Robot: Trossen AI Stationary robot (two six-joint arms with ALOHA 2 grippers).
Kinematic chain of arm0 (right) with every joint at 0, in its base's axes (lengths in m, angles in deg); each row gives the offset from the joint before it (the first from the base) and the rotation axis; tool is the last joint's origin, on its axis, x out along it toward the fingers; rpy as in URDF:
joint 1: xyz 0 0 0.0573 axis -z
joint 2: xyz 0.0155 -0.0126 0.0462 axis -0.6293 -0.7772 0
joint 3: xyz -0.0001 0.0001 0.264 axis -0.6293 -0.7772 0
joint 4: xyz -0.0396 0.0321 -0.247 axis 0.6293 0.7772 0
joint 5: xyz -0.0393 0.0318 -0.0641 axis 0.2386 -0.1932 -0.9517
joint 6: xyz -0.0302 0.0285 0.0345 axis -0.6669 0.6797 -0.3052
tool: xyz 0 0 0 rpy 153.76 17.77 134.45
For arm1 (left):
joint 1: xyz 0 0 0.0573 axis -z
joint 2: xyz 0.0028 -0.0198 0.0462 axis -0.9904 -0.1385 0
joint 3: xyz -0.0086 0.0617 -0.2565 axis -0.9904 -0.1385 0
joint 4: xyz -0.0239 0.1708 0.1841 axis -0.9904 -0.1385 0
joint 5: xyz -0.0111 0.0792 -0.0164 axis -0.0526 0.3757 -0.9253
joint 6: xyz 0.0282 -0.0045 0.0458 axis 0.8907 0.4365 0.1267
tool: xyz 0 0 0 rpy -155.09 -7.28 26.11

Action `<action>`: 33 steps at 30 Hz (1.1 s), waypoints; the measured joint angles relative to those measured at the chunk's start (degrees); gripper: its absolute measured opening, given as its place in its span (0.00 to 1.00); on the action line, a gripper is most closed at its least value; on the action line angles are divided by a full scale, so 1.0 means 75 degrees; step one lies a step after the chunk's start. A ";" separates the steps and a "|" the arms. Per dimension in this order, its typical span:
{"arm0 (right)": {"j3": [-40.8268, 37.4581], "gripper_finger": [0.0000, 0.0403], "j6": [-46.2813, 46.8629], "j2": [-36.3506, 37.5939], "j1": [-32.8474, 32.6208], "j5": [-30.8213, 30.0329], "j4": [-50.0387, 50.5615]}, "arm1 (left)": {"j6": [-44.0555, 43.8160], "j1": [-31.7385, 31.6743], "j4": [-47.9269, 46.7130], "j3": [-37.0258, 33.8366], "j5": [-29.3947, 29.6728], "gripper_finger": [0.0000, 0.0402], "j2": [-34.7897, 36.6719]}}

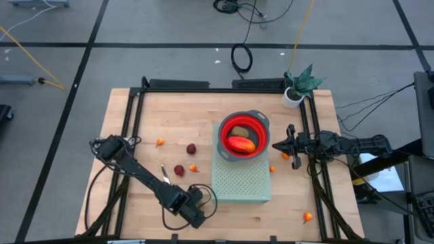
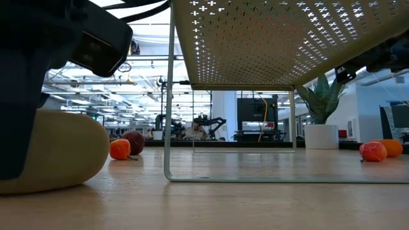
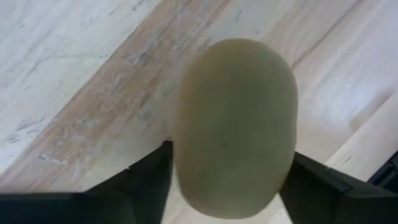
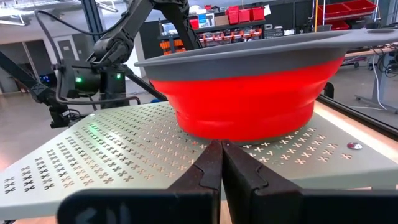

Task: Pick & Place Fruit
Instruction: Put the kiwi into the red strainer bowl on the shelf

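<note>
The wooden counter [image 1: 135, 122] carries a pale green perforated stand [image 1: 241, 179], and on its far part sits the red bowl [image 1: 243, 135] with a grey rim. Inside the bowl lie the elongated red-orange fruit [image 1: 241, 144] and one brown-green oval [image 1: 241, 131].

The left arm reaches to the counter's near edge, where the left gripper [image 1: 199, 207] is down at the surface with its jaws set to either side of the second brown-green oval [image 3: 233, 127], which lies on the wood; whether they press it cannot be told. The right gripper [image 1: 287, 142] waits just right of the bowl, jaws together.

Two dark red balls [image 1: 192, 148] lie left of the stand, near a thin knife [image 1: 164, 174]. Tiny orange balls [image 1: 159, 142] are scattered over the counter.
</note>
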 joint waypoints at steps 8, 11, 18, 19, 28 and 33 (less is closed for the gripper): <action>0.0002 0.00 0.0004 0.0000 0.0000 0.0003 -0.0003 | -0.0112 0.0000 0.0089 -0.0006 -0.0004 0.42 0.0035; 0.0002 0.00 0.0020 0.0000 0.0000 0.0004 -0.0027 | -0.0192 0.0000 0.0082 -0.0020 -0.0009 0.43 0.0102; 0.0002 0.00 0.0026 0.0000 0.0000 -0.0006 -0.0292 | -0.0351 0.0026 -0.0103 -0.0038 -0.0081 0.47 0.0515; 0.0002 0.00 0.0029 0.0000 0.0000 -0.0014 -0.0405 | -0.0387 0.0029 -0.0131 -0.0038 -0.0058 0.46 0.0635; 0.0000 0.00 0.0115 0.0003 0.0000 0.0262 -0.2476 | -0.0769 0.0003 0.0023 -0.0026 0.1354 0.43 0.1807; 0.0000 0.00 0.0887 0.0003 0.0000 0.1150 -0.3569 | -0.0792 -0.0050 0.0561 -0.0021 0.2234 0.45 0.2382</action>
